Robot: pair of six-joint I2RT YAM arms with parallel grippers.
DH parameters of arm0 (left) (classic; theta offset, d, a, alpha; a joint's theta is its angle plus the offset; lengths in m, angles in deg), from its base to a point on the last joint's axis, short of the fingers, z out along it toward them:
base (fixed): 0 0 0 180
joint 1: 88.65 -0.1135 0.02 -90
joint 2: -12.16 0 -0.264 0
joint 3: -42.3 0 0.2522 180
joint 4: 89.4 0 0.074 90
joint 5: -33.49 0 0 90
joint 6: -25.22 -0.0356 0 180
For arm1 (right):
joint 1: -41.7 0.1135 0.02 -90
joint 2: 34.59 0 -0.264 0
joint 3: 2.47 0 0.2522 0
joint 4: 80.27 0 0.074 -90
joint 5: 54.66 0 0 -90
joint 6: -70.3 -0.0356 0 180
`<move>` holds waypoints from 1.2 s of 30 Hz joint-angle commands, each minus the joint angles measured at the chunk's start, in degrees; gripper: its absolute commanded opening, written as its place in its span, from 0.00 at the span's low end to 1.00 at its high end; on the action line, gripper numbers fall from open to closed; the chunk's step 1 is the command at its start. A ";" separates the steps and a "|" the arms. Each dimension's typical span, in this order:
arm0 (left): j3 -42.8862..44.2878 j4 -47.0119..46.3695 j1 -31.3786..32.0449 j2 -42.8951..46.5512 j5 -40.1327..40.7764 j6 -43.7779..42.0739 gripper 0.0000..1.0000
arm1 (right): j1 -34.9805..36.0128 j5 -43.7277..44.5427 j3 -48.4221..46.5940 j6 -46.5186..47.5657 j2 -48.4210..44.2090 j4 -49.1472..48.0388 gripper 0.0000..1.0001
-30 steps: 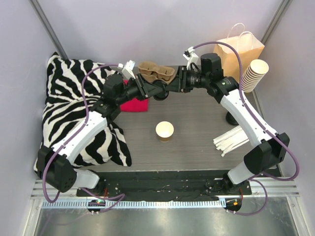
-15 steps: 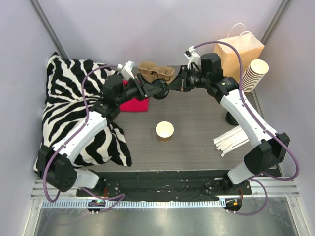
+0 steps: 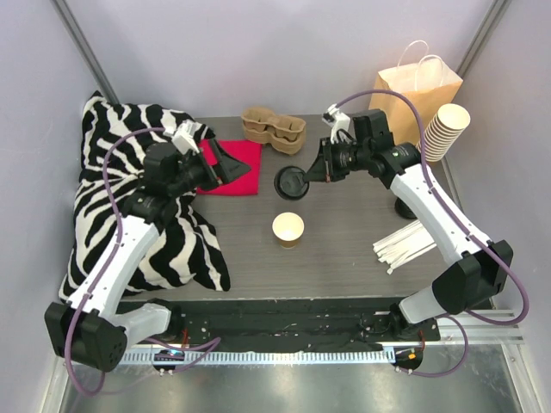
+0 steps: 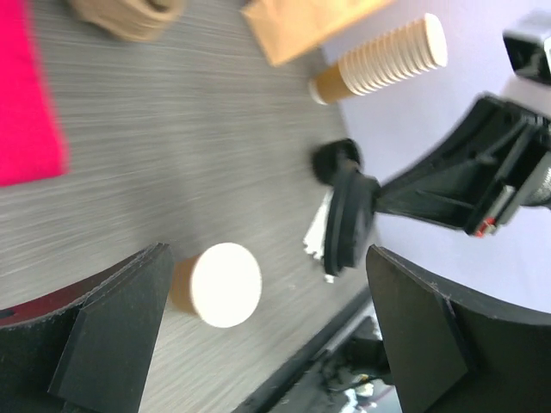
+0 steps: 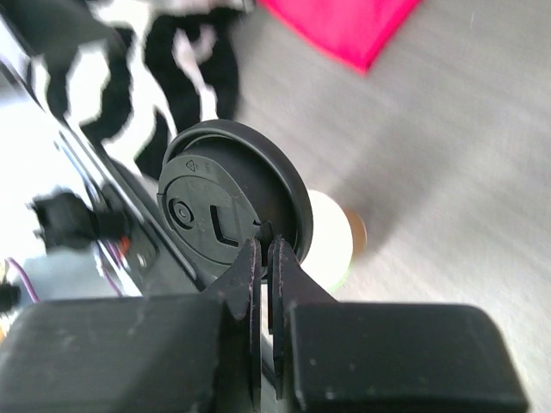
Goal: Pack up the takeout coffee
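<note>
I have the right gripper [image 3: 311, 175] clamped on the black lid [image 3: 291, 182], just beyond the open cup [image 3: 287, 229], while the left gripper [image 3: 225, 165], jaws apart, sits farther off.

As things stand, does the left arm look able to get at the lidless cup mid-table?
Likely yes: the left gripper is open and empty, nothing stands between it and the cup, and the right gripper holding the lid sits farther back.

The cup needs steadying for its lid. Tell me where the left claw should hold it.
Clamp the cup by its side wall below the rim, coming in level from its left; it stands upright, and that leaves the mouth free for the lid.
</note>
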 commanded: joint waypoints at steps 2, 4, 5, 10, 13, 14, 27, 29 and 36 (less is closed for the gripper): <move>-0.70 13.76 -3.72 2.74 -2.14 -10.03 1.00 | 0.42 -0.45 4.62 10.27 -2.68 10.00 0.01; -0.26 17.27 -3.72 1.51 -5.20 -13.00 1.00 | 1.38 0.69 6.03 12.65 -3.03 11.49 0.01; -0.17 18.25 -3.72 1.07 -6.61 -14.33 1.00 | 1.65 1.31 5.95 13.71 -2.77 11.93 0.01; 0.18 24.76 -3.72 -2.36 -12.07 -20.58 1.00 | 2.53 1.76 4.72 16.18 -0.23 12.82 0.01; -1.75 21.27 -3.63 -2.63 -16.19 -17.69 1.00 | 3.49 1.66 5.42 16.70 1.27 11.94 0.01; -2.28 19.94 -3.72 -2.54 -17.51 -15.77 1.00 | 4.45 1.93 5.51 17.23 1.71 12.03 0.01; -6.15 5.53 -1.43 -4.29 -19.90 -8.20 0.96 | 7.45 5.27 0.86 19.17 9.70 13.26 0.01; -6.50 4.29 -0.99 -5.52 -19.81 -7.40 0.94 | 7.71 6.50 -0.46 18.38 11.37 13.26 0.01; -8.34 0.86 -0.64 -6.49 -19.55 -4.50 0.90 | 7.80 6.50 -4.24 18.47 14.45 14.66 0.01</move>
